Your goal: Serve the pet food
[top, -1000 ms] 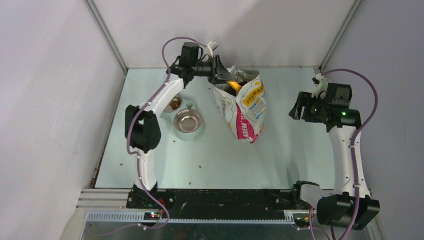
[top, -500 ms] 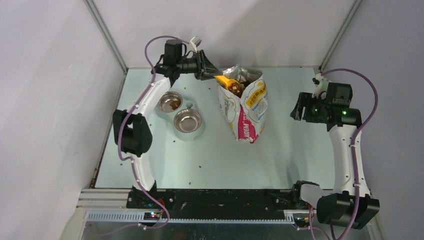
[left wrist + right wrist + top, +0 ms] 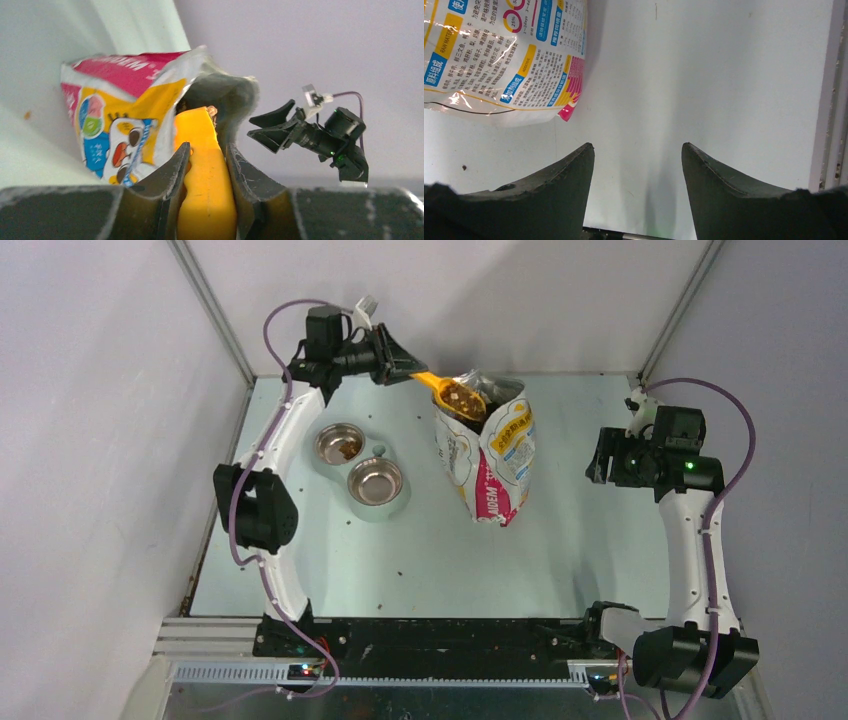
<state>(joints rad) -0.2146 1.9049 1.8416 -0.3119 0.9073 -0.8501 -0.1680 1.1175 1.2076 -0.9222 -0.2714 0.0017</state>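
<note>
Two round steel bowls stand on the pale table (image 3: pixel 560 540) while the left gripper (image 3: pixel 402 368) clamps the handle of an orange plastic scoop (image 3: pixel 452 392). The scoop's cup sits just beyond the fingertips, over the open mouth of the white-and-yellow printed bag (image 3: pixel 495 455), and carries the pet food (image 3: pixel 463 400), a heap of small brown kibble. By the look of it the scooping is done and the carry to a bowl comes next. That move calls for swinging the hand back toward its own base with the cup kept level, then tipping it over a dish. The bowl closer to the hand (image 3: pixel 340 444) already holds a little kibble, and the one beyond it (image 3: pixel 376 482) looks bare. The left arm is stretched far out and high, its wrist turned sideways so the fingers point across toward the other arm; the wrist view shows both jaws pressed against the orange handle (image 3: pixel 205 200). The right gripper (image 3: pixel 638 146) hangs above bare table with its jaws spread and nothing between them, the bag off to one side of it and well apart
</note>
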